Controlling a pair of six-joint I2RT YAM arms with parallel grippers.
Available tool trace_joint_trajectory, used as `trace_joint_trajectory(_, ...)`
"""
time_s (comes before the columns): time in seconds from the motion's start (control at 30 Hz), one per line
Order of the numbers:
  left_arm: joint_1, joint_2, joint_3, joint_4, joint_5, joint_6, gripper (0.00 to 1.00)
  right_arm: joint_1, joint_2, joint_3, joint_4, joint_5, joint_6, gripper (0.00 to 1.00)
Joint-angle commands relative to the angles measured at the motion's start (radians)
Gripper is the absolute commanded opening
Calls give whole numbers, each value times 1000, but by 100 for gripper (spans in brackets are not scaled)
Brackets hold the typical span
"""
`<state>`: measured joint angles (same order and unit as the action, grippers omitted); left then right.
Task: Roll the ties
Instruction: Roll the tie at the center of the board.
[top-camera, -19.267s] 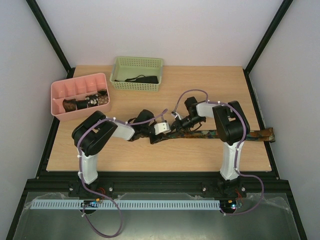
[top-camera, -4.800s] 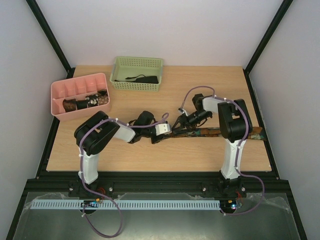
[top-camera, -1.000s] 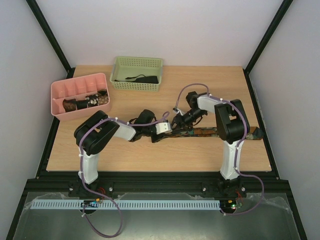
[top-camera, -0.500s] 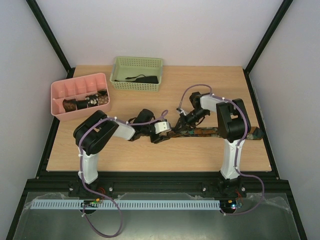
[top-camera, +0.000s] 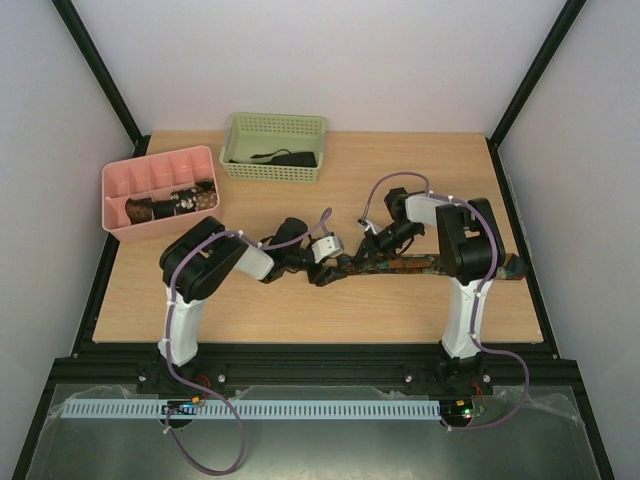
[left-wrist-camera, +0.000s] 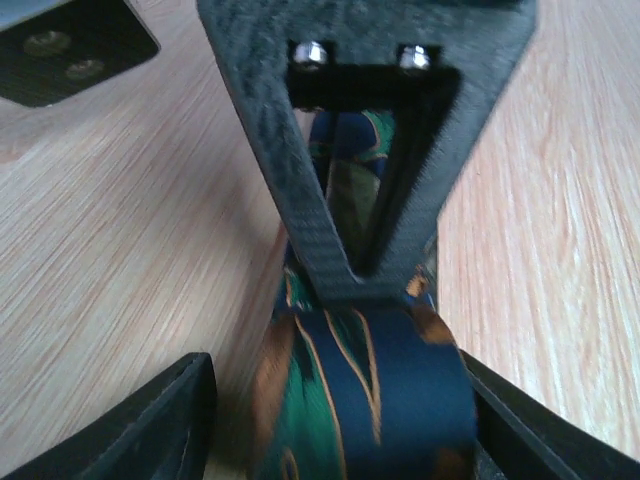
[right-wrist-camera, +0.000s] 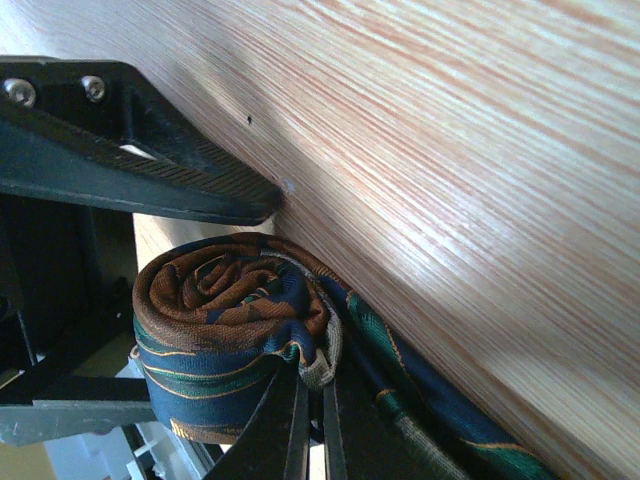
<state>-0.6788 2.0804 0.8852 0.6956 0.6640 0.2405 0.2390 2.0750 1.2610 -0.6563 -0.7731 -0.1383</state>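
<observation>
A dark blue tie with orange and green mottling (top-camera: 440, 264) lies flat across the table, its left end rolled into a coil (top-camera: 338, 268). My left gripper (top-camera: 330, 262) straddles the coil (left-wrist-camera: 370, 400). Its right finger (left-wrist-camera: 520, 430) touches the coil's end. Its left finger (left-wrist-camera: 165, 420) stands a little off it, so it is open. My right gripper (top-camera: 368, 250) is shut on the tie's pale edge at the coil's base (right-wrist-camera: 340, 360). The coil (right-wrist-camera: 225, 300) sits just above its fingertips. The right gripper's black finger frame shows in the left wrist view (left-wrist-camera: 360, 150).
A pink divided tray (top-camera: 125, 180) at the back left holds rolled ties (top-camera: 172, 205). A green basket (top-camera: 275, 130) at the back holds a dark tie (top-camera: 283, 158). The flat tie's far end (top-camera: 515, 266) lies near the table's right edge.
The left wrist has turned and the coil has shifted slightly right. Since the earliest frame the tie's far end has drawn leftward as the coil grew.
</observation>
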Motion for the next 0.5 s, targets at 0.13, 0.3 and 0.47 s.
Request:
trace_joint_trajectory(0.13,-1,-10,-41,-41,-32,83,40,46,97,43,68,139,35,2)
trace_joint_trajectory(0.3,-1,-66,-86,-208,-73,296,32,27,45,88,-51,58,-36,22)
trace_joint_trajectory(0.47,1,-79,-73,-308,-87,362,32,17,-45,59,-169,-64,-79,43)
